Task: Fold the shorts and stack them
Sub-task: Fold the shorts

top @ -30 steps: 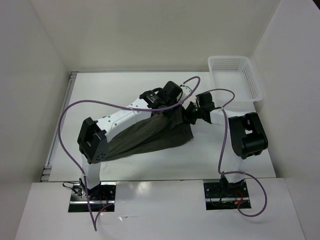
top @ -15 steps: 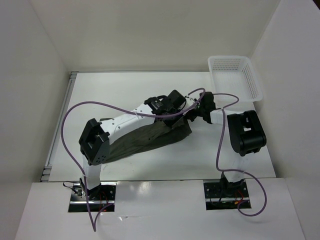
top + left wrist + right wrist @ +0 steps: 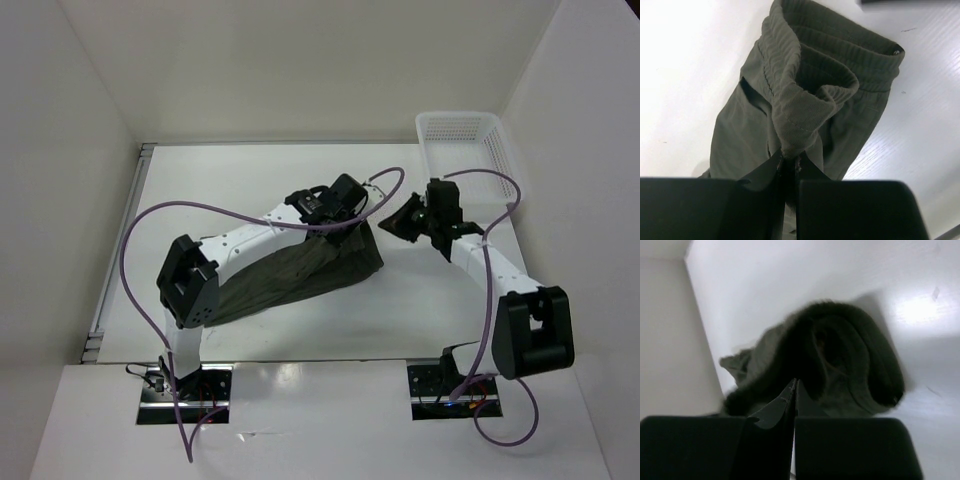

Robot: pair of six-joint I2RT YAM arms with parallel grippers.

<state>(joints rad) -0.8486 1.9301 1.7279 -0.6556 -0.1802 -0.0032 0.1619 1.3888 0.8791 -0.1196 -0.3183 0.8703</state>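
At left pincer [image 3: 790, 161]: both fingers pressed together, a bunched fold of ribbed waistband [image 3: 800, 112] pinched between them. The fold stands up off the worktop [image 3: 680, 65]; the rest of the band curls open behind it in a loop. Small round eyelet [image 3: 896, 50] on the band's far edge, too small to read anything on it.

The shorts [image 3: 300, 272], dark olive-grey, trail from that grip back toward the left arm's base. Waist end is under the left wrist near the worktop's middle; the legs spread flat and wrinkled toward the near-left, partly under the white forearm.

Right pincer [image 3: 793, 390]: fingers closed tip to tip, nothing between them. It points at the rolled waist end from the right. From overhead it sits just beside the cloth's right edge with a strip of bare white surface between.

Further out: white mesh basket [image 3: 458, 116] at the far-right corner, well apart from the cloth. Purple cables [image 3: 128, 262] loop above both arms. White walls on three sides.
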